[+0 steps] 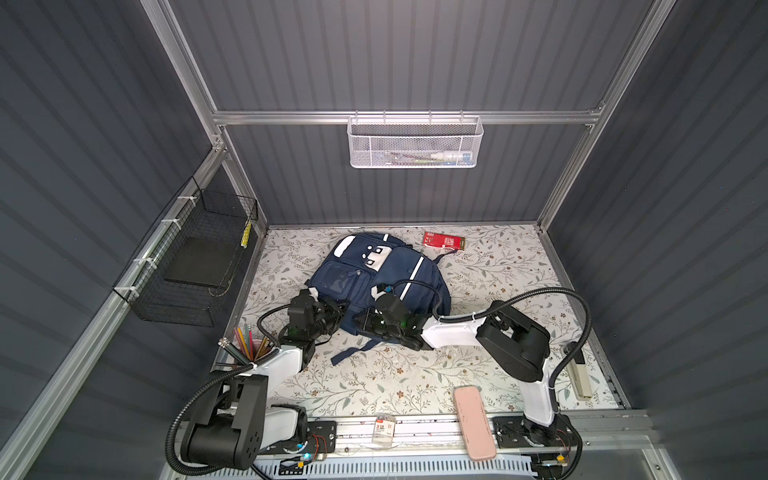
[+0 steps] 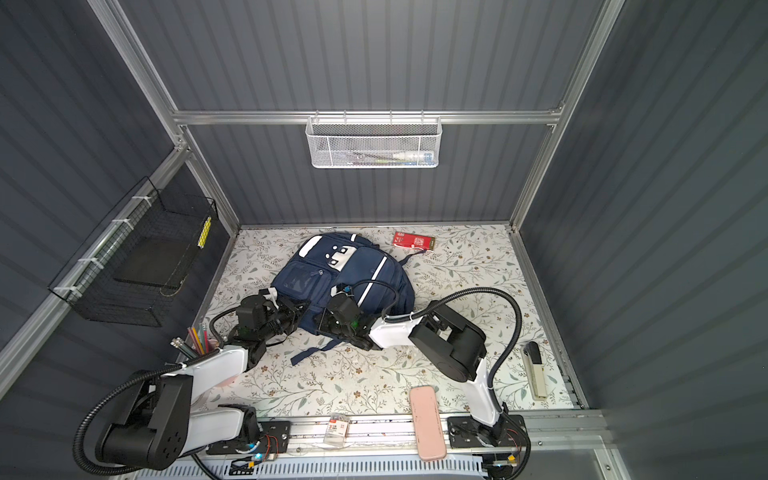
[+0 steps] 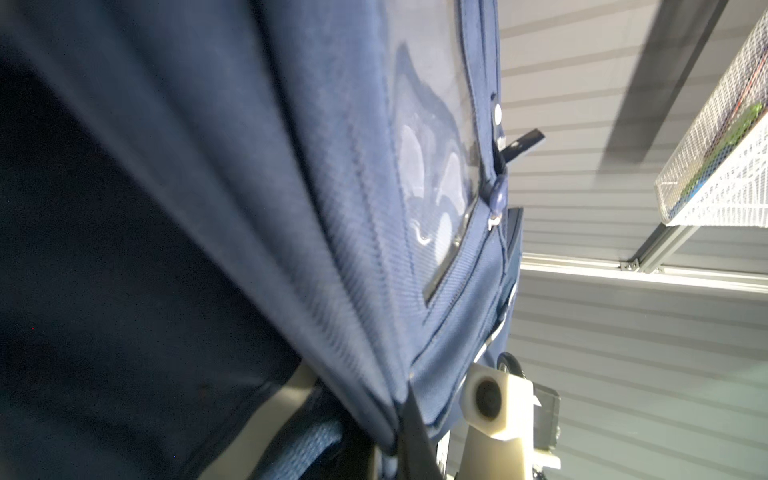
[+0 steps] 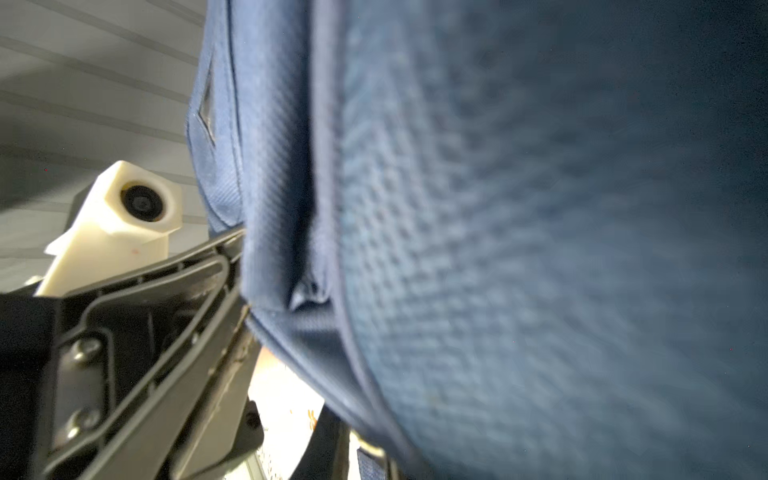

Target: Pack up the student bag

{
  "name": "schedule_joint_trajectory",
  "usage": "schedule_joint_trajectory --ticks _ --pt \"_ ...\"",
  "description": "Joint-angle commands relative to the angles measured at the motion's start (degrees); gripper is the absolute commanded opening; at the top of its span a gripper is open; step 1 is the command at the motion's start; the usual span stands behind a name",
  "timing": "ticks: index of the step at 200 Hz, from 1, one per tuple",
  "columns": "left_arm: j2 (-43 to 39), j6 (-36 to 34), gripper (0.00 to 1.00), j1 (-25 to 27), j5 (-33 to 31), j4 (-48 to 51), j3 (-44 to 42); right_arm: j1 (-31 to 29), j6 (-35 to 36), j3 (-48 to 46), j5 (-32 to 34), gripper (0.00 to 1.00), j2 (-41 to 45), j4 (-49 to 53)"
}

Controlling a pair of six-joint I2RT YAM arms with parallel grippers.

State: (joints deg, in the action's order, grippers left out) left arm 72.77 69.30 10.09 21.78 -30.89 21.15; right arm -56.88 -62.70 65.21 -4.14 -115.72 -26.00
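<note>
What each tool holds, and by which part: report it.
Left tool is shut on the student bag, pinching fabric at its near edge. Right tool sits at the same edge; whether it grips cannot be told.

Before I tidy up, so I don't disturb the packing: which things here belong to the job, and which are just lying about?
Job: student bag; left gripper and right gripper at its near edge; probably for packing: pink case, red box, pencils.
Lying about, I'd guess: stapler, small packet, white basket, black basket.

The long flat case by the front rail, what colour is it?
Pale pink; the case shows best in a top view.
</note>
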Motion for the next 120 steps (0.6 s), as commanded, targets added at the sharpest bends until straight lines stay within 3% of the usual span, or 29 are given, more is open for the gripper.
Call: schedule_joint_trajectory --ticks 1,120 --pt "-1.12 -1.34 0.00 0.24 2.83 0.17 -0.62 3.88 -0.99 -3.39 4.79 0.06 1.28 0.48" --pt "-1.70 -4.54 0.00 0.02 0.24 3.92 0.22 5.10 0.52 -11.58 3.52 0.01 8.09 1.78"
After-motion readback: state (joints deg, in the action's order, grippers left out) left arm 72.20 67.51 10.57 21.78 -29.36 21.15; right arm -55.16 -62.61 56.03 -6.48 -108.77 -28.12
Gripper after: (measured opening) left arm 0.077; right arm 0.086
